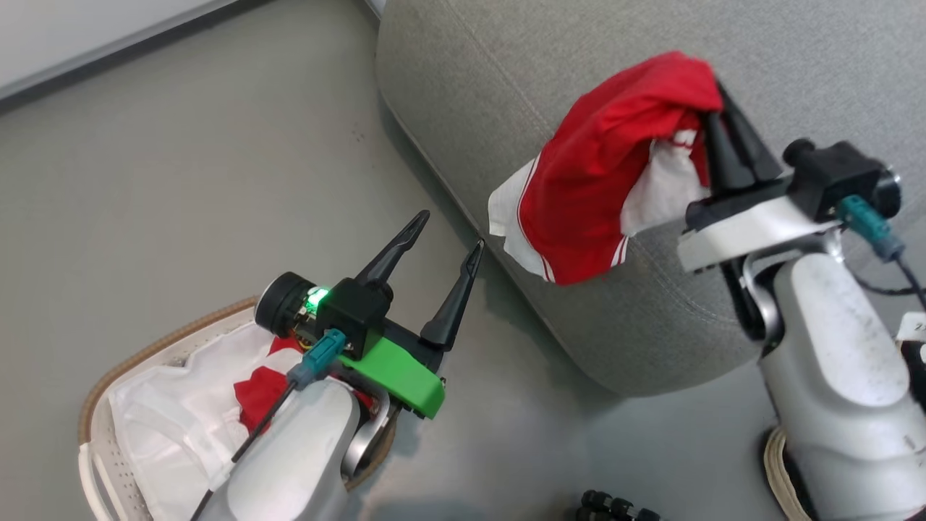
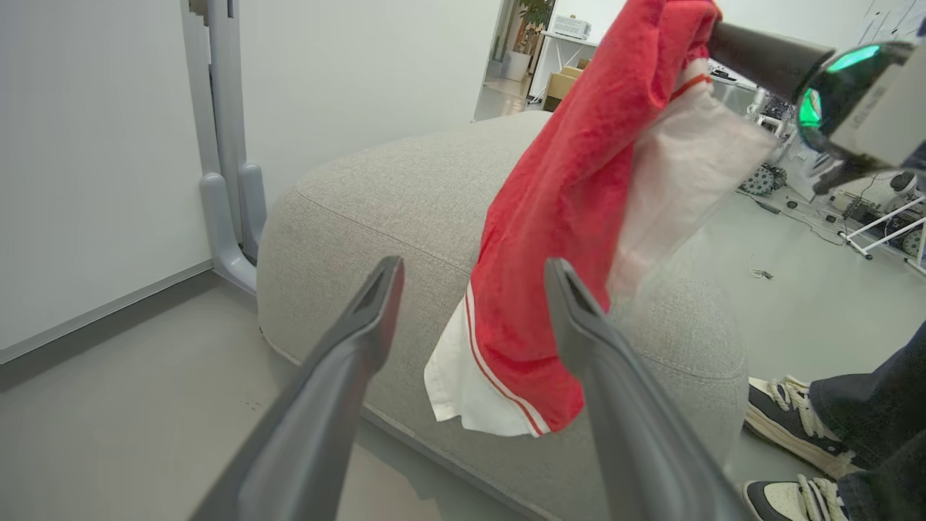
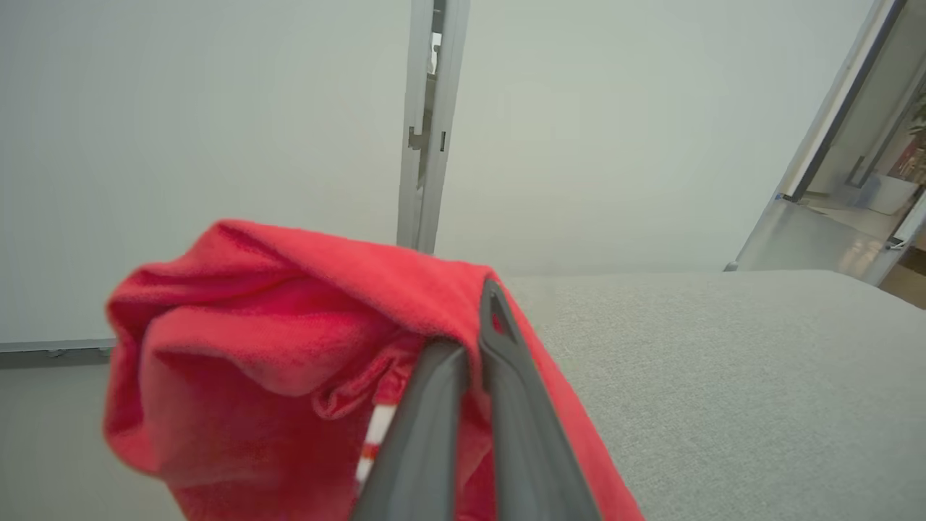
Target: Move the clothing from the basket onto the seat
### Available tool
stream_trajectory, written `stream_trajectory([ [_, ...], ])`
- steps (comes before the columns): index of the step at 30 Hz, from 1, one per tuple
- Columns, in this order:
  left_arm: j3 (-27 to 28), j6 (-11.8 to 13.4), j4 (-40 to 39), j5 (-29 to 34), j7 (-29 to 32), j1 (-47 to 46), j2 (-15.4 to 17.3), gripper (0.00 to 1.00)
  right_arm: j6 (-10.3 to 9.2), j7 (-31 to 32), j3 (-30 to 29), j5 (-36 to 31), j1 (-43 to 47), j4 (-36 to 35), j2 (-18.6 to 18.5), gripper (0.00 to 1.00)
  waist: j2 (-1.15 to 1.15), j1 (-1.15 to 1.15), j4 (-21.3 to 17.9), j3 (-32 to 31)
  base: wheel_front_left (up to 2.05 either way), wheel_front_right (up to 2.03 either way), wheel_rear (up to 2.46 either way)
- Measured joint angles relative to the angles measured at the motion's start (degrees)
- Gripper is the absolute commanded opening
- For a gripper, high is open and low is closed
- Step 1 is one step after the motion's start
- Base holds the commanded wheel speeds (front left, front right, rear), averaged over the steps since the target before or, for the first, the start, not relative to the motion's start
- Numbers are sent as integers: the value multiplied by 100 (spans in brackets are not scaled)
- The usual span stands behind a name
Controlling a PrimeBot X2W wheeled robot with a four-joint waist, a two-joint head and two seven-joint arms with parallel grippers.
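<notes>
Smooth grey floor (image 1: 181, 181), pale wall behind. Large grey fabric-upholstered seat (image 1: 506, 72): rounded edge, stitched seam, coarse matte weave

Right gripper (image 1: 715, 108): long dark fingers pinched tight on a soft bright red garment (image 1: 600, 181) with white panels and thin red-white striped trim. Cloth is bunched at the pinch and hangs limp in loose folds at the seat's rounded edge, lifted, not yet laid down on it

Left gripper (image 1: 450, 231): fingers spread wide, holding nothing, above the floor between basket and seat

Oval white perforated plastic basket (image 1: 145, 354) with brown woven-look rim, on the floor, well apart from the held piece. Inside: crumpled plain white liner sheet (image 1: 173, 405) and more red clothing (image 1: 257, 394), partly hidden by the left forearm, so the amount is unclear

Judgement: roughly midway. One piece is up at the seat with release pending; at least one more piece is left to fetch from the basket
</notes>
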Motion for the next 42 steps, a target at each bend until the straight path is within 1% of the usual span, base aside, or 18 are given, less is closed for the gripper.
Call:
stream_trajectory([
  [5,-134,0,40,68,0,-182,192,100,0,0,-445,-163,-748,170,-410,0,0,0,33,397,0,0,0],
  [14,-277,0,40,77,0,-565,413,100,0,0,-1365,-525,-1962,912,-1122,0,0,0,316,1113,0,0,0],
  [18,-294,0,29,87,0,-682,449,100,1,-1,-1836,-760,-2297,1174,-1313,0,0,0,500,1366,0,0,0],
  [23,-301,0,0,90,-1,-794,454,100,1,-1,-2698,-1217,-2571,1437,-1452,0,0,1,763,1652,0,0,0],
  [26,-287,0,4,89,0,-826,455,100,1,-1,-3118,-1540,-2655,1566,-1439,0,0,0,898,1794,0,0,0],
  [29,-254,0,19,89,-1,-839,457,100,1,-2,-3475,-1927,-2652,1812,-1290,0,0,1,1011,1909,0,0,0],
  [31,-249,0,36,89,0,-841,453,100,0,-4,-3728,-2139,-2608,2101,-1152,0,0,1,1082,1965,0,0,0],
  [35,-220,0,62,88,0,-841,417,100,1,-5,-3913,-2329,-2374,2363,-881,0,0,1,1184,2000,0,0,0],
  [36,-199,0,74,87,0,-841,413,100,1,-5,-3916,-2334,-2295,2383,-798,26,0,1,1198,1988,0,0,0],
  [37,-178,0,80,86,0,-840,407,100,1,-5,-3888,-2338,-2193,2377,-722,34,0,1,1206,1967,0,0,0],
  [38,-153,0,89,86,0,-837,397,100,0,-5,-3841,-2330,-2085,2365,-653,100,0,1,1210,1938,0,0,0],
  [42,-34,0,133,77,-1,-779,357,100,0,-5,-3693,-2169,-1687,2254,-434,100,0,1,1217,1796,0,0,0],
])
